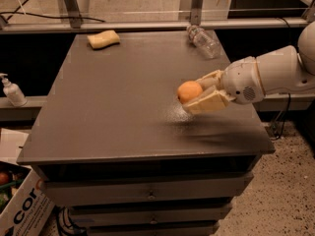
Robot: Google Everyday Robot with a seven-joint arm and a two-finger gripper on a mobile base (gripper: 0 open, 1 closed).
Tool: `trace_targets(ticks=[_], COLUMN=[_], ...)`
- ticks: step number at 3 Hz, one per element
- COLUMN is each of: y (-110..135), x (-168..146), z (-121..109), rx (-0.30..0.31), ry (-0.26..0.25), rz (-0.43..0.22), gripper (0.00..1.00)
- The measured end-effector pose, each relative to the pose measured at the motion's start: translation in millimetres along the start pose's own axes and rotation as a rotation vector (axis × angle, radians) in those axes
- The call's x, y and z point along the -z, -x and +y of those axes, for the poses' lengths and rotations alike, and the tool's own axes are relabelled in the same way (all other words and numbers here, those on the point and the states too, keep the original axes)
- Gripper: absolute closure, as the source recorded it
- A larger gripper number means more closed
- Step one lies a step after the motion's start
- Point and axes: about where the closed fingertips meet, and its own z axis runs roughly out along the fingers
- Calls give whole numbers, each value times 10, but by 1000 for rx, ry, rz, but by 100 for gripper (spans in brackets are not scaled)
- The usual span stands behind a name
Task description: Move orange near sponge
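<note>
The orange (pixel 189 91) is a small round fruit held between the cream fingers of my gripper (pixel 199 93), lifted a little above the right half of the grey tabletop (pixel 123 92). The gripper is shut on it, with one finger above and behind the fruit and one below it. The white arm reaches in from the right. The sponge (pixel 104 39), a pale yellow foam block, lies at the far left corner of the table, well away from the orange.
A clear plastic bottle (pixel 204 40) lies on its side at the far right corner. A soap dispenser (pixel 11 90) stands on a ledge to the left. A cardboard box (pixel 19 205) sits on the floor at lower left. Drawers are below the tabletop.
</note>
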Motion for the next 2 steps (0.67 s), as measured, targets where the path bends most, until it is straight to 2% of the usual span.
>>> trace_targets(ticks=[1, 2], y=[0, 99], x=[-1, -219], z=[0, -59], rx=[0, 39], ry=[0, 2], rz=[0, -10], gripper=[100, 100])
